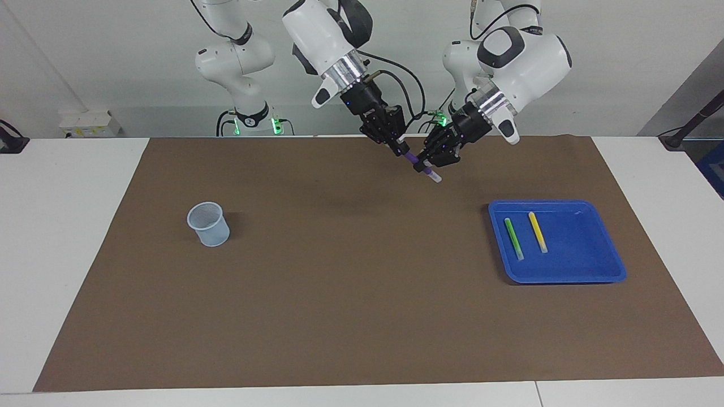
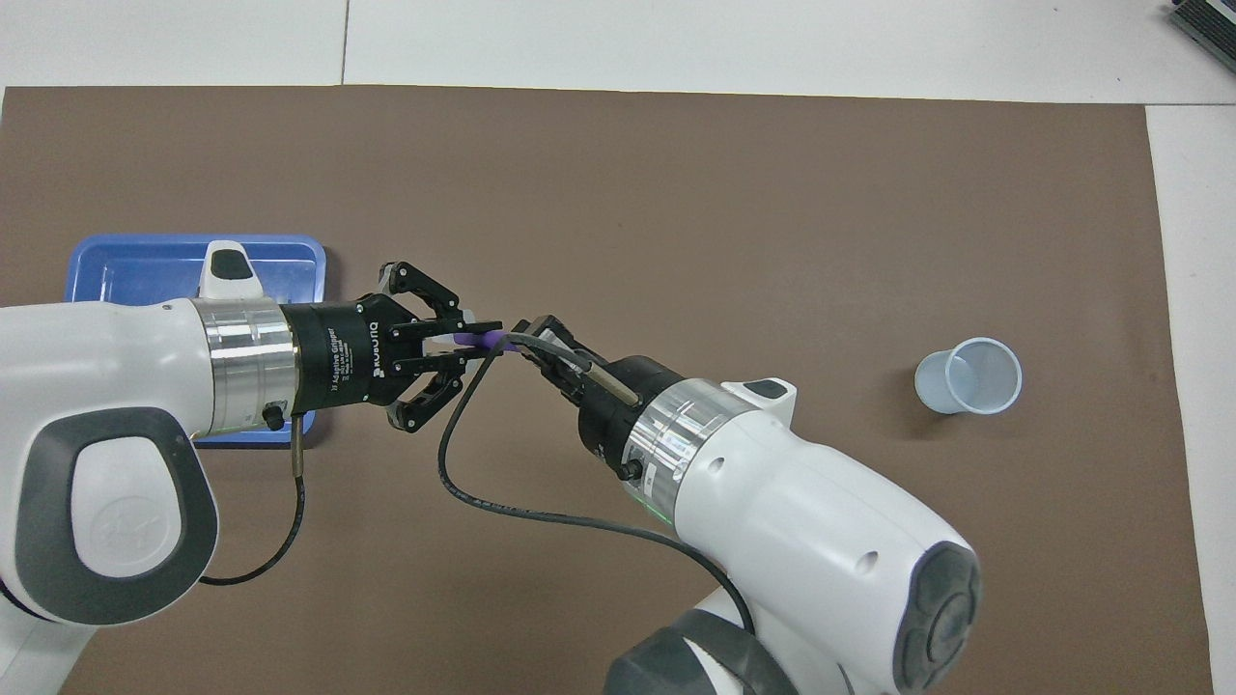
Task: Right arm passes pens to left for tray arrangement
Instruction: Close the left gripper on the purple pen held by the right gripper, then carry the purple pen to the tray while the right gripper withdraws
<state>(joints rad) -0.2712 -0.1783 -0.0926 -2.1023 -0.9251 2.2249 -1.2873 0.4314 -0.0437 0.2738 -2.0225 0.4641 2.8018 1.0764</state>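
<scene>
Both claws, right (image 1: pixel 403 151) and left (image 1: pixel 431 164), were clenched on the purple pen (image 1: pixel 419 164) mid-air, sharing it for handover.

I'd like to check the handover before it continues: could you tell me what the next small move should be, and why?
Probably the right gripper should open and let go. Both grippers are shut on the purple pen in mid-air, the left gripper clamped near its whitish end. The green pen and yellow pen already lie in the blue tray.
</scene>
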